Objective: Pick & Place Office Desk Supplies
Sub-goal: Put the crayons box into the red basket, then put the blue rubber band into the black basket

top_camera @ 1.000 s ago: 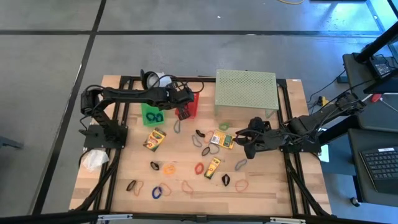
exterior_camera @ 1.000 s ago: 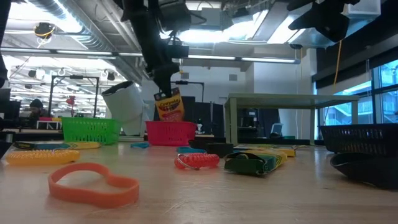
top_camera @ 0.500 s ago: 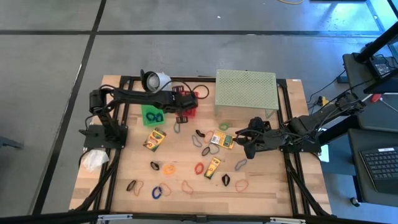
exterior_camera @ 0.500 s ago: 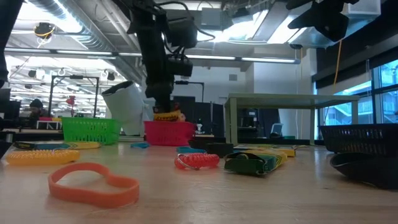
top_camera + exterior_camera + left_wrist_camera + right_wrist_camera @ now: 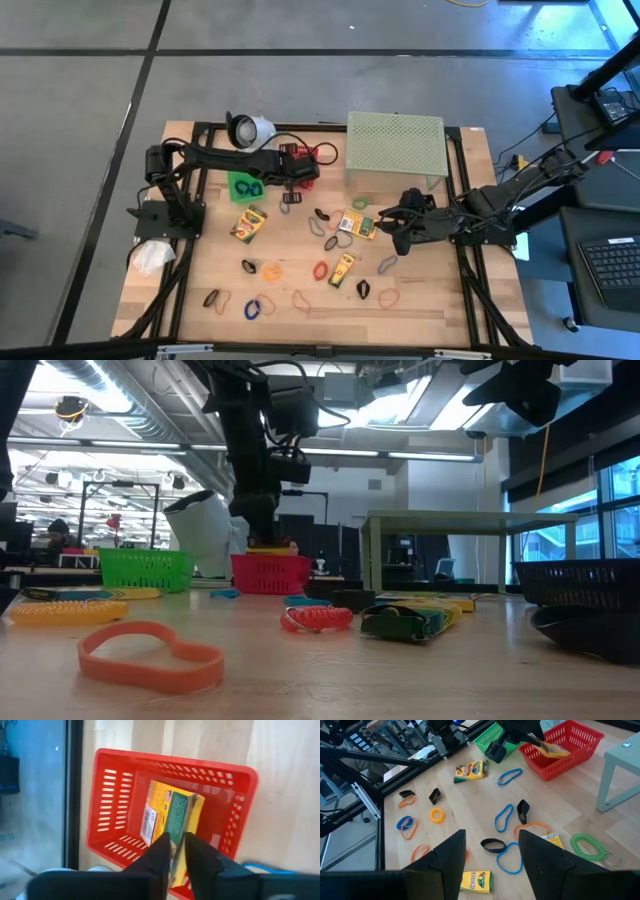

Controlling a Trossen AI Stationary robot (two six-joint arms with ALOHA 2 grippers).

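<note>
Crayon box (image 5: 172, 827) now down inside red basket (image 5: 112, 800) at the table's far side; a second ago it hung above the rim. One supply placed, many left. Left gripper (image 5: 176, 851) fingers narrowly parted, flanking the box, grip loosening. Right gripper (image 5: 400, 225) waits open, empty, mid-right.

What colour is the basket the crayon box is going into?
Red basket, clearest in the left wrist view.

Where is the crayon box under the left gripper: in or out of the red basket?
In. The left wrist view shows the crayon box inside the red basket walls, beneath the left gripper.
</note>
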